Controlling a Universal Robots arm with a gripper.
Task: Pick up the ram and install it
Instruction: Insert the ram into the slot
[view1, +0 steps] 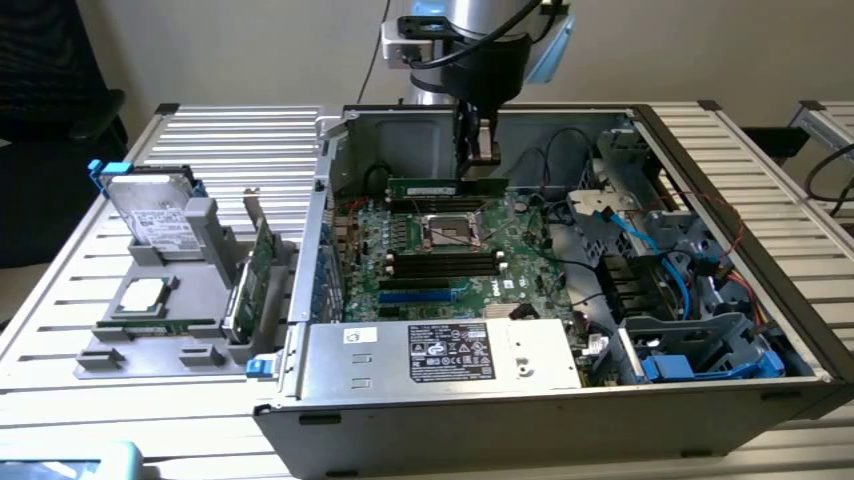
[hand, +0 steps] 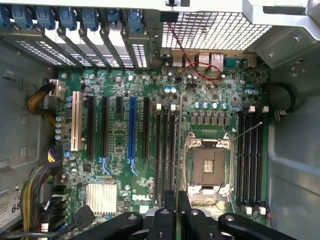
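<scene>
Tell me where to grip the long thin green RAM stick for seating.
The long thin green RAM stick hangs level and on edge under the claw, so pinch its flat faces at the upper long edge, near mid-length, from above.

A plain pale wall (view1: 240, 50) runs across the top of the exterior view, evenly and softly lit, with a thin dark cable (view1: 370, 60) hanging down it near the upper centre. A dark chair (view1: 47, 70) stands at the upper left, behind a table (view1: 227, 125) of silvery slatted metal that spreads across the frame.
</scene>
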